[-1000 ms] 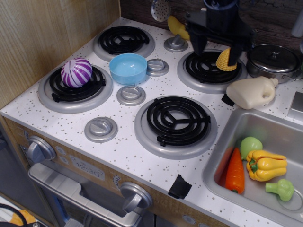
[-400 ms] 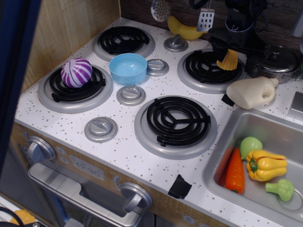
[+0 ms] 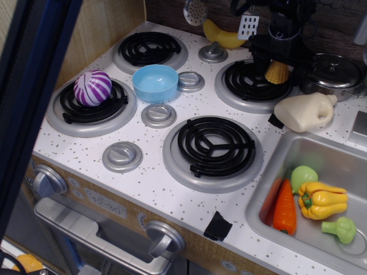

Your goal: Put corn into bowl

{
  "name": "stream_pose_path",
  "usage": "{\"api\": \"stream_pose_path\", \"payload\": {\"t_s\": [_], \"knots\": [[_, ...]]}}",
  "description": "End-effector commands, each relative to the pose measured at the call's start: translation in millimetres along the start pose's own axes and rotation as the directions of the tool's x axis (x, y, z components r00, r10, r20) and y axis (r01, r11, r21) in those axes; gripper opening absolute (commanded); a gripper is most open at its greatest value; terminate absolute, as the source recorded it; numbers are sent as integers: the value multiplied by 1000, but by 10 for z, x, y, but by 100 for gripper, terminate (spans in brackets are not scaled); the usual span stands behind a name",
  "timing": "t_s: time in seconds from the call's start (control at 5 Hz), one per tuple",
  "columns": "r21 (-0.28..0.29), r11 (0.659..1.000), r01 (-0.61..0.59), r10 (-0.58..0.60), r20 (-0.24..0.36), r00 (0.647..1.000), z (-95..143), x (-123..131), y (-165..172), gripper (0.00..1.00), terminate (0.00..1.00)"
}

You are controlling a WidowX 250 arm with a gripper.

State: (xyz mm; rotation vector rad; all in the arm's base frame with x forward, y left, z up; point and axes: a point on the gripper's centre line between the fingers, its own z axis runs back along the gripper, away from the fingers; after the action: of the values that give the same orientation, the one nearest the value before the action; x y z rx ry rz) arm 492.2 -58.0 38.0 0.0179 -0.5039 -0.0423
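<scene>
The corn [image 3: 277,73], small, yellow and ridged, is over the back right burner [image 3: 248,86]. My gripper [image 3: 277,62] hangs tilted over it from above. Its black fingers [image 3: 259,57] stand close on either side of the corn and appear to be shut on it. The light blue bowl [image 3: 155,82] stands empty between the burners on the left half of the stove, well to the left of the gripper and apart from it.
A purple striped ball [image 3: 92,87] sits on the front left burner. A banana [image 3: 223,37] and a steel lidded pot [image 3: 331,71] are at the back. A cream bottle [image 3: 305,112] lies by the sink [image 3: 321,157], which holds toy vegetables. A dark blurred bar [image 3: 34,86] covers the left edge.
The gripper shifted right and its wide-open fingers closed in on the corn, which turned more upright. The dark bar has come into view at the left.
</scene>
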Motion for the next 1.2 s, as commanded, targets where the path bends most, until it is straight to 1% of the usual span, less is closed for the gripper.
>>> {"api": "stream_pose_path", "payload": {"t_s": [0.0, 0.2, 0.4, 0.6, 0.8, 1.0], "knots": [[3, 1000, -12, 12, 83, 996, 92, 196, 26, 100, 0], [22, 999, -31, 29, 68, 997, 152, 188, 7, 0, 0], [52, 998, -45, 42, 50, 998, 296, 105, 4, 0, 0], [136, 991, -12, 15, -22, 1000, 615, 3, 118, 0, 0], [212, 977, 3, 9, -53, 999, 779, -120, 311, 0, 0], [299, 951, 79, -59, -76, 995, 900, -229, 599, 0, 0]]}}
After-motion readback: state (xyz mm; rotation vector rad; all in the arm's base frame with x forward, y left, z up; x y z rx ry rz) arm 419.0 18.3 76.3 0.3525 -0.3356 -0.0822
